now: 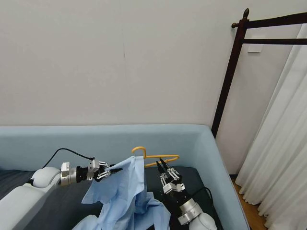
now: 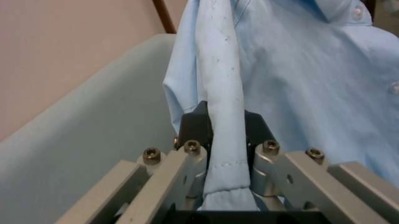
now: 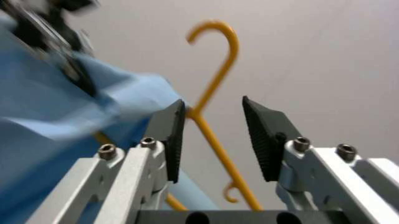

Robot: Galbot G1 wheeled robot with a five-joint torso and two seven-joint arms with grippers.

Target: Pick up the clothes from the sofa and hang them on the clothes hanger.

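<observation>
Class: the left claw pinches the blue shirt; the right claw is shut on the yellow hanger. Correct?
No: the right claw is open around the yellow hanger, as the right wrist view shows. The left claw does pinch the blue shirt.

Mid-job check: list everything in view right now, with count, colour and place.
shirt: one, light blue, draped on the hanger, lower part lying on the seat cushions
hanger: one, yellow, hook up, in front of the sofa back
sofa: one, pale blue, across the lower head view
seat cushions: dark grey, count unclear, inside the sofa
clothes rack: one, dark wood, standing right of the sofa
curtain: one, white, far right
wall: off-white, behind everything
floor: wooden strip, below the curtain
left gripper: one, fingers shut on the shirt's edge, left of the hanger
right gripper: one, fingers open either side of the hanger's arm, right of the shirt
</observation>
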